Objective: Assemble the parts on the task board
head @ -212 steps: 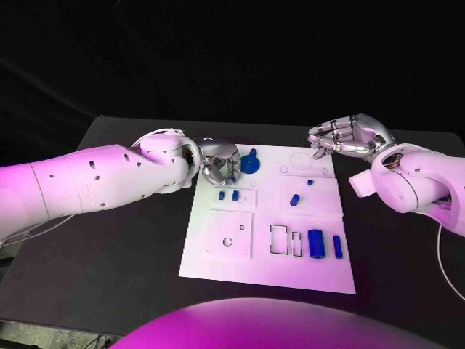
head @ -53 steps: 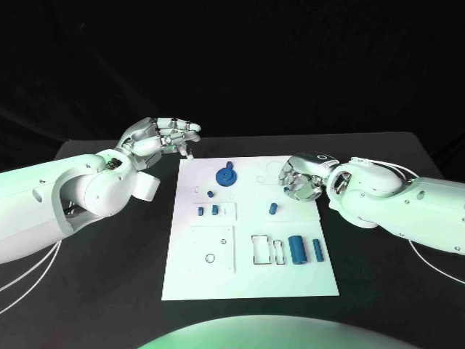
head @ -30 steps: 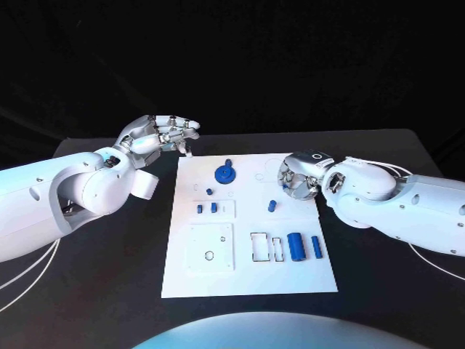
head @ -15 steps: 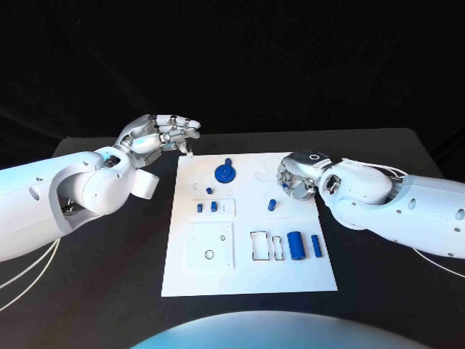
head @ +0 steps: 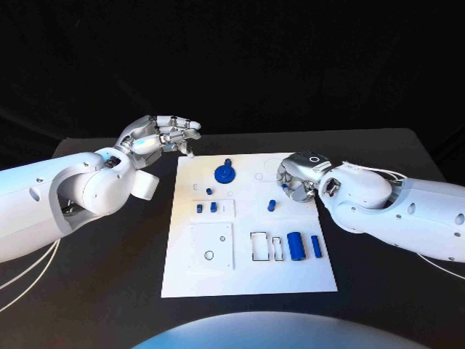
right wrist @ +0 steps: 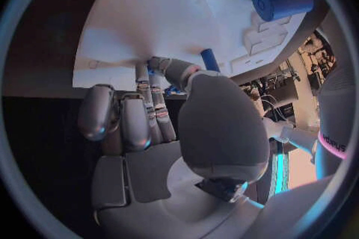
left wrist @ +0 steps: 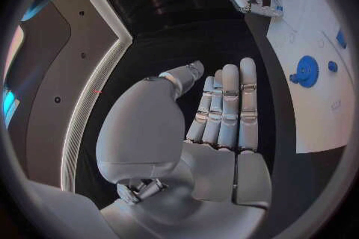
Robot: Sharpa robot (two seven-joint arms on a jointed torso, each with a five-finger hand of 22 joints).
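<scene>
Nothing shifted, left hand (head: pixel 159 134) empty, fingers apart, right hand (head: pixel 298 179) grasp unclear, task board (head: pixel 248 273), black table (head: pixel 107 291)

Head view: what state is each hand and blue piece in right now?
task board, lying flat
left hand, raised beside the board's far corner, holding nothing
right hand, fingers pointed down at the board; grip unclear
blue gear, lying flat, untouched
blue cylinder, lying on its side, untouched

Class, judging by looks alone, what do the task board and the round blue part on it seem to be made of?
Task board: probably matte white plastic, flat with cut-out recesses and no glare. Round blue part: likely moulded or printed plastic, uniform blue with a dull sheen. Neither material is certain.
</scene>
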